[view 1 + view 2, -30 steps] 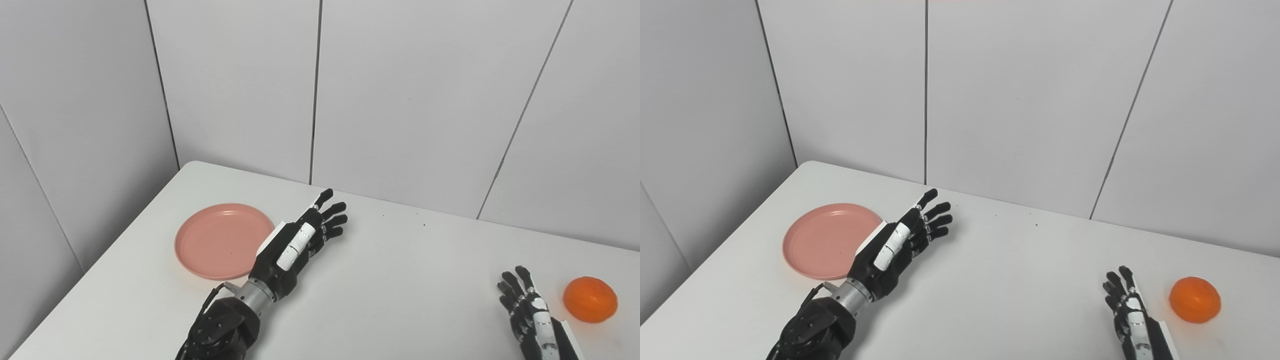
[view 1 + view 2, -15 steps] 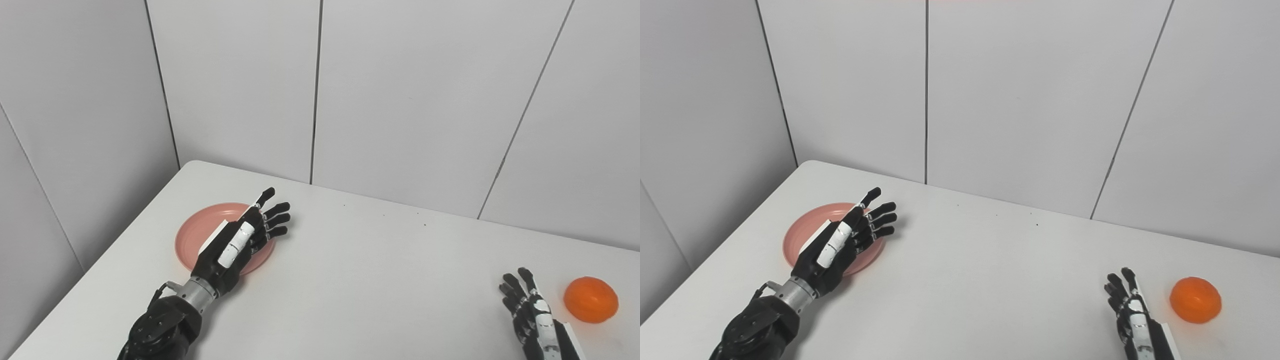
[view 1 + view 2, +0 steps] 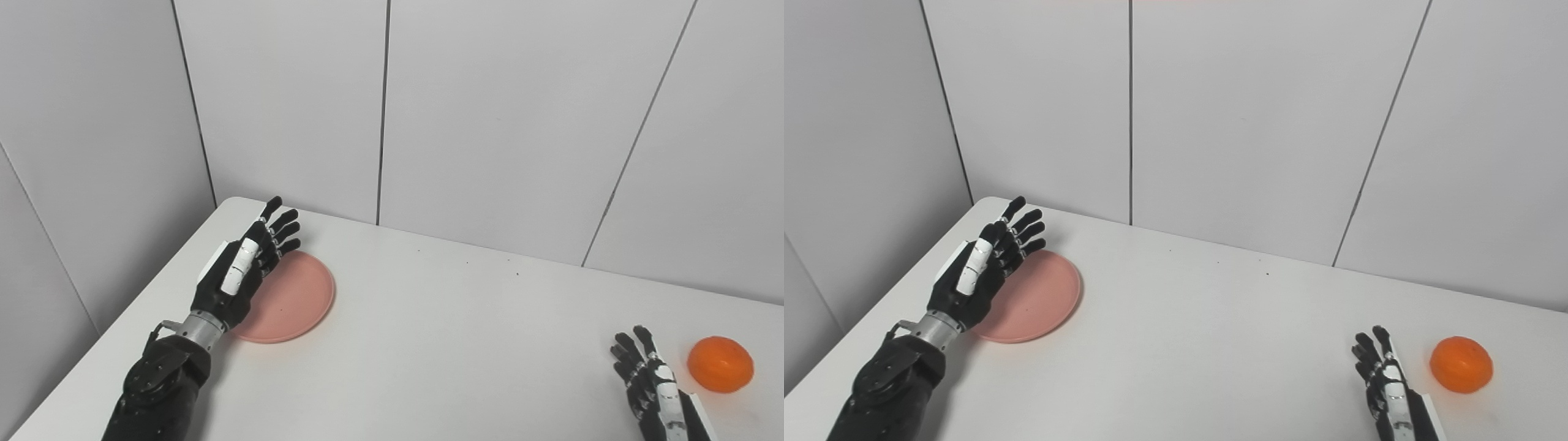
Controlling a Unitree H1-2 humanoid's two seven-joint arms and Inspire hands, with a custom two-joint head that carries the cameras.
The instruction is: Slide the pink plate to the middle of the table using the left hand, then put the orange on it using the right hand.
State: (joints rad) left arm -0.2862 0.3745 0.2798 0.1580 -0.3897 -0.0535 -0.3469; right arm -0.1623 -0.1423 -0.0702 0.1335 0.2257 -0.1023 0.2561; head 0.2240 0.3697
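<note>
The pink plate (image 3: 297, 297) lies flat at the left end of the white table. My left hand (image 3: 242, 269) is open, held edge-on with fingers pointing to the far wall, over the plate's left side and hiding that rim. I cannot tell whether it touches the plate. The orange (image 3: 719, 364) rests on the table at the far right, also seen as the orange (image 3: 1461, 364) in the right eye view. My right hand (image 3: 649, 383) stands open near the front edge, just left of the orange and apart from it.
The white table (image 3: 441, 343) runs up to grey wall panels (image 3: 490, 122) at the back and left. Its left edge lies close beside my left arm (image 3: 159, 392). Bare tabletop stretches between the plate and the orange.
My left hand has swept leftward from the plate's right side, across it, to its left side. The plate, the orange and the right hand have stayed put. The camera has shifted slightly.
</note>
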